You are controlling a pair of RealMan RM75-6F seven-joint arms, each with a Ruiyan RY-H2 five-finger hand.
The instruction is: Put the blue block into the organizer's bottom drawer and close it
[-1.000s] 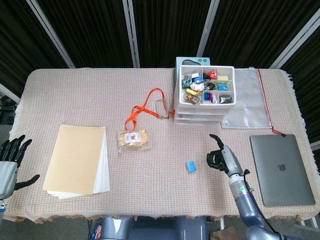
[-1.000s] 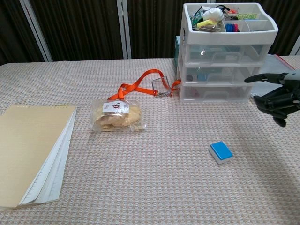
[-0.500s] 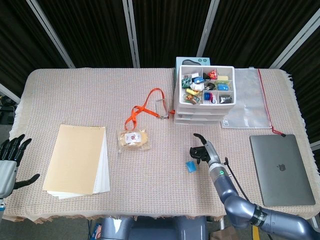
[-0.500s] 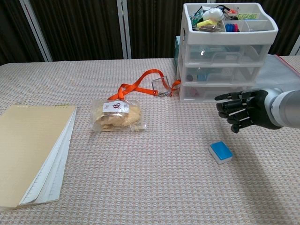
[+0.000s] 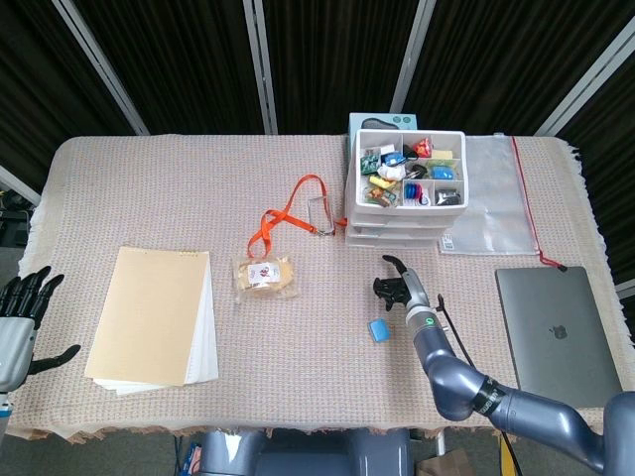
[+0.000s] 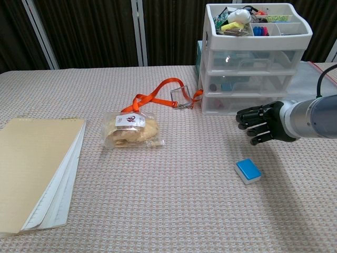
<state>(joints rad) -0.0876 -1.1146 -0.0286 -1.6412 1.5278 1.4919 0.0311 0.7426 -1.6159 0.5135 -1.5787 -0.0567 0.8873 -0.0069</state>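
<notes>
R hand [image 6: 259, 124] released, fingers apart, betw. blue block [image 6: 248, 171] & bottom drawer [image 6: 241, 104], closed. Judged: reach step; next, pull drawer open.

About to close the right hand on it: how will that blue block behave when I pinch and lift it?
The blue block lies flat on the woven cloth, so it probably won't roll or tip. It looks small and rigid, likely light. Its top seems smooth, perhaps a little slippery. The right hand hovers just beyond it, empty.
</notes>
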